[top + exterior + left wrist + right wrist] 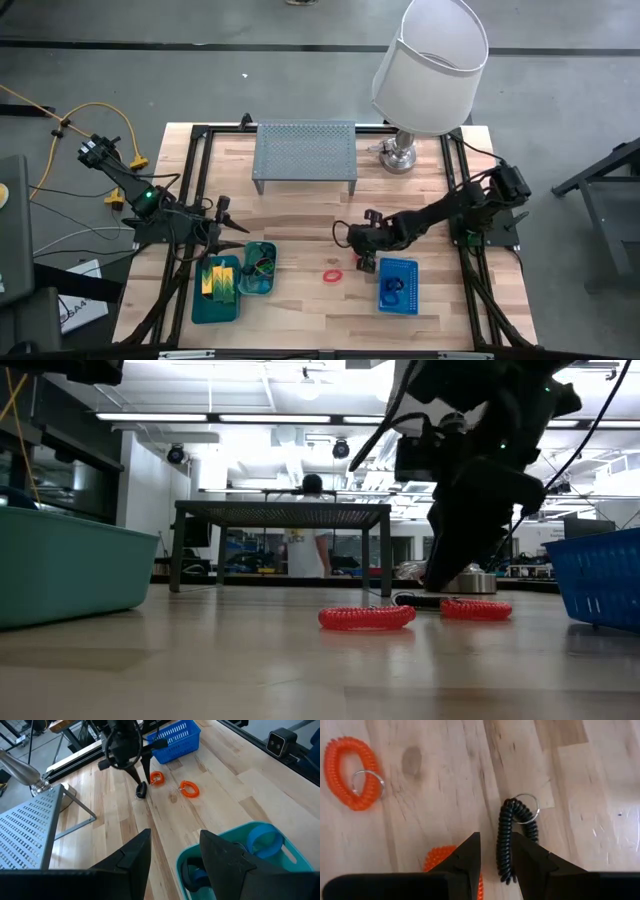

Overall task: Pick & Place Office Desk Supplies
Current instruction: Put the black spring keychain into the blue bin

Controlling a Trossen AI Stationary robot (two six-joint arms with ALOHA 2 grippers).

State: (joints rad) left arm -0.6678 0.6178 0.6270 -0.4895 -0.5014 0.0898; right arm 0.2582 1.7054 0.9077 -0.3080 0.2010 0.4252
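Observation:
My right gripper [496,845] is low over the table's middle, open by a narrow gap. Its fingers stand on either side of one strand of the black band loop [512,837], which lies flat on the wood [142,790]. Two red loops lie near it, one [350,772] with a key ring and one [437,857] partly under a finger. They also show in the low view [367,617] [476,609]. My left gripper [175,845] hangs open above the small teal tray [220,855], which holds blue loops. The larger teal tray [205,305] holds yellow-green blocks [220,278]. My right gripper comes at the black band loop from above, pointing down, with one side of the coil [504,855] between its fingers. One finger [530,860] lies close against the coil and the other stands off it; whether either touches it, I cannot tell. The loop lies flat on the table.
The blue mesh basket [398,285] stands just to the right of my right gripper, toward the near edge. The grey perforated riser [305,152] and the white-shaded lamp [430,65] stand along the far edge. Bare wood lies between the trays and the basket.

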